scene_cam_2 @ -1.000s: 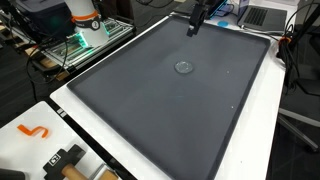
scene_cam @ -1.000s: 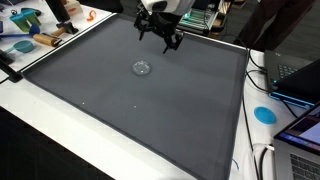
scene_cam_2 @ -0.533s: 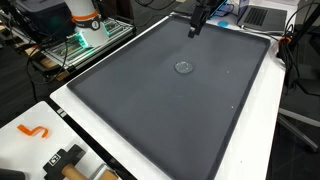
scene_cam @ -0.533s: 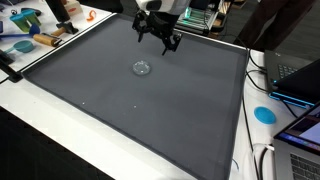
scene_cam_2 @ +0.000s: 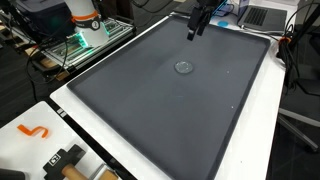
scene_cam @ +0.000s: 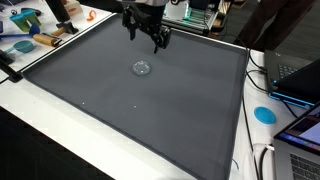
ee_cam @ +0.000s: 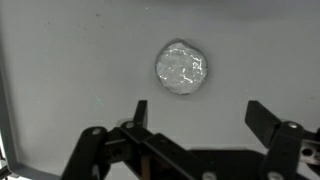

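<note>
– Disc (ee_cam: 183, 68): what can't be made out?
– Its material. In the wrist view it is a shiny, crinkled round patch, and I cannot tell whether it is clear or silvery. In both exterior views (scene_cam: 142, 68) (scene_cam_2: 183, 68) it is only a small pale ring, too small for detail.
– Anything cut off?
– The arm above the gripper (scene_cam: 145, 42) runs out of the top edge in an exterior view. In another exterior view the gripper (scene_cam_2: 194, 30) is dark against the mat behind it, but its two fingers show separately. In the wrist view the base of the gripper (ee_cam: 200, 112) is in shadow and cropped by the bottom edge.
– Counts?
– One disc, one gripper with two fingers (ee_cam: 138, 110), one grey mat (scene_cam: 150, 125), one white table (scene_cam: 40, 130) under it.
– Jaws?
– Spread wide, with nothing between them.
– Where is the disc?
– Flat on the mat, alone, towards its far half. The gripper hangs above the mat's far edge, well apart from it. In the wrist view the disc sits ahead of the gap between the fingers.
– Heading, long axis?
– None to record: the outline is round, only slightly uneven.
</note>
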